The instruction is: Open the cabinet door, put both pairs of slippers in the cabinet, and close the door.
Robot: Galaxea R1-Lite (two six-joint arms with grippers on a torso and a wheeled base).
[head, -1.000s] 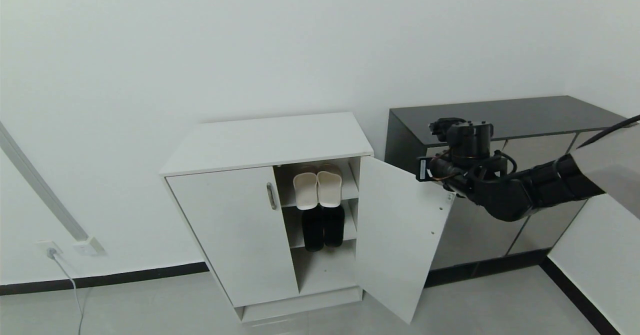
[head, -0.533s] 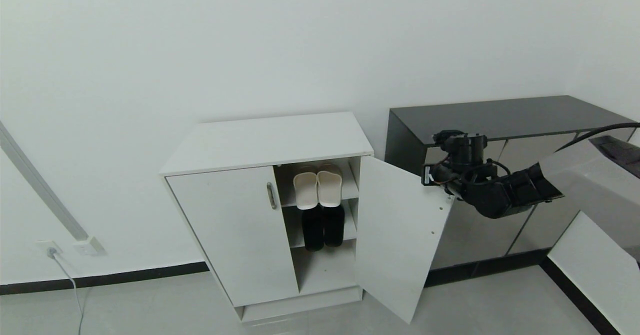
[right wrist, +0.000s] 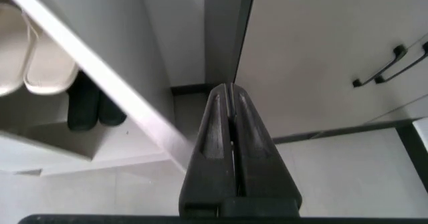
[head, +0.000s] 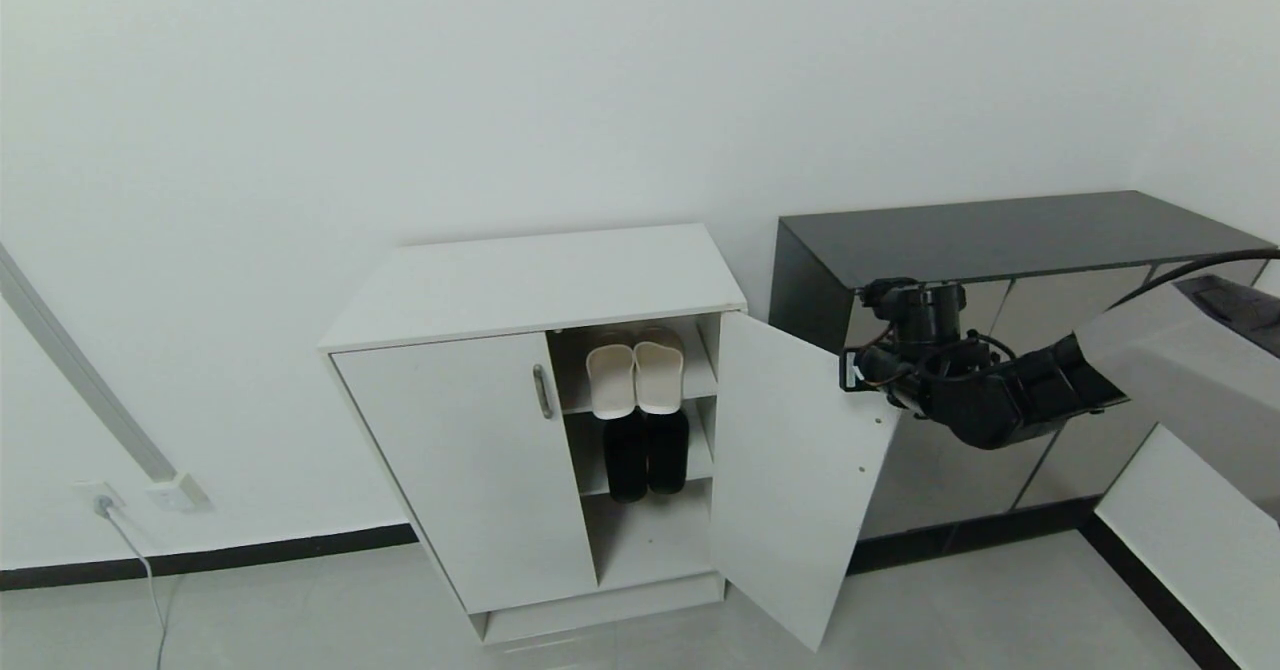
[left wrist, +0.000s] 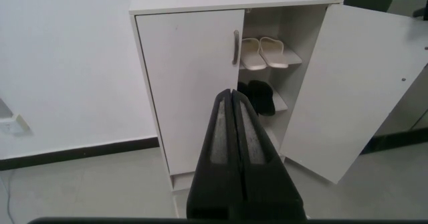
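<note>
The white cabinet (head: 530, 285) stands against the wall with its left door (head: 470, 460) closed and its right door (head: 790, 470) swung wide open. Inside, a white pair of slippers (head: 635, 378) lies on the upper shelf and a black pair (head: 647, 455) on the shelf below. My right gripper (head: 852, 368) is shut with nothing in it and sits just behind the open door's outer top edge (right wrist: 100, 77). My left gripper (left wrist: 233, 100) is shut too, held in the air in front of the closed door (left wrist: 194, 90), well away from it.
A dark sideboard (head: 1000, 230) with plain light grey fronts stands right of the cabinet, just behind the open door and my right arm. Its handles (right wrist: 388, 67) are near the right gripper. A wall socket with a cable (head: 100, 500) is at the far left. Bare floor lies in front.
My right arm has dropped lower and drawn in slightly behind the open door's outer edge. The door's top corner has shifted very slightly inward. The slippers have not moved.
</note>
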